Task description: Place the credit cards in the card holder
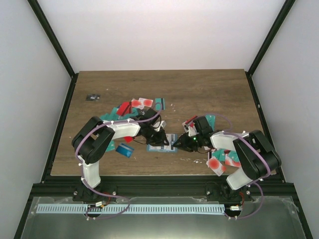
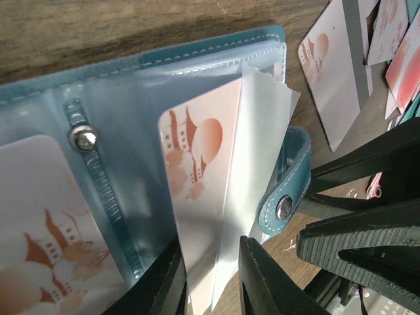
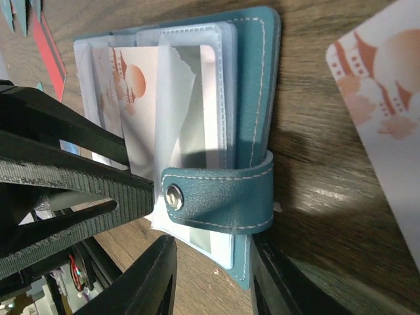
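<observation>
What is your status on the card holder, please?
Left gripper open astride white card. Right gripper open astride card holder edge. Loose sleeve flap crowds the pocket.

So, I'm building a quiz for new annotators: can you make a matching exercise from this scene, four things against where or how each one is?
Things:
1 card holder
2 strap
3 blue card
4 small dark object

Places or states:
A alone, far left on the table
B open, clear sleeves showing
C curled round the holder's edge
D lying flat, near left

Pairs: 1-B, 2-C, 3-D, 4-A.
</observation>
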